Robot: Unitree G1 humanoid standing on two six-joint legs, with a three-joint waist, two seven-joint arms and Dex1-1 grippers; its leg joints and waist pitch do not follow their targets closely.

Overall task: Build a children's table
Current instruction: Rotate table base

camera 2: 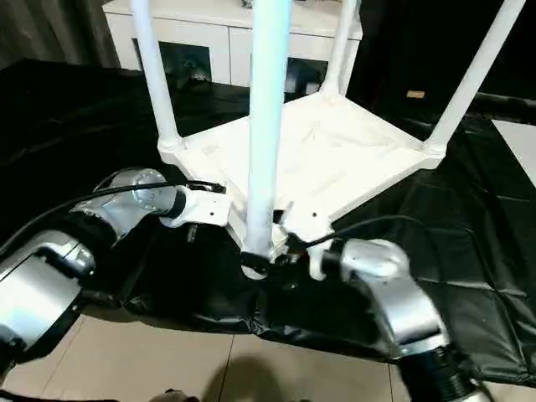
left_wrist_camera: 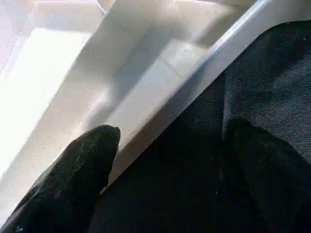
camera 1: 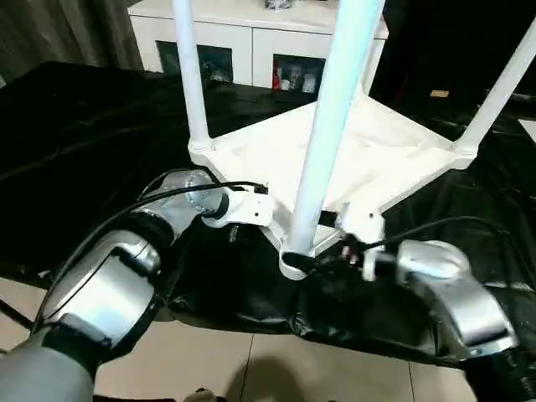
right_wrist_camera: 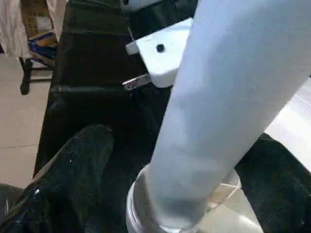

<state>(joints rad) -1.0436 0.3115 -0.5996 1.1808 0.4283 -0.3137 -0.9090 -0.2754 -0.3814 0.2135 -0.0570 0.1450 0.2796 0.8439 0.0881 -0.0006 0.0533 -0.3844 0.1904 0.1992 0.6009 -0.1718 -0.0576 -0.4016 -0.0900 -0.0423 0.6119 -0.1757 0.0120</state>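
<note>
The children's table (camera 1: pixel 368 155) lies upside down on the black-covered work table (camera 1: pixel 84 134), its white legs pointing up. The near leg (camera 1: pixel 331 126) stands in the corner socket (camera 1: pixel 293 264) closest to me. My right gripper (right_wrist_camera: pixel 184 141) is open, one black finger (right_wrist_camera: pixel 82 160) on each side of this leg's base, with a gap showing on one side. My left gripper (left_wrist_camera: pixel 172 131) is also open and straddles the tabletop's near-left rim (left_wrist_camera: pixel 194 82): one finger (left_wrist_camera: pixel 82 170) lies over the white underside, the other over the black cloth. Other legs (camera 1: pixel 191 75) (camera 1: pixel 498 92) rise at the left and right corners.
The near corner socket sits close to the work table's front edge, with tiled floor (camera 1: pixel 251 368) below. A white cabinet with glass doors (camera 1: pixel 234 38) stands behind the work table. Black cables run along both forearms.
</note>
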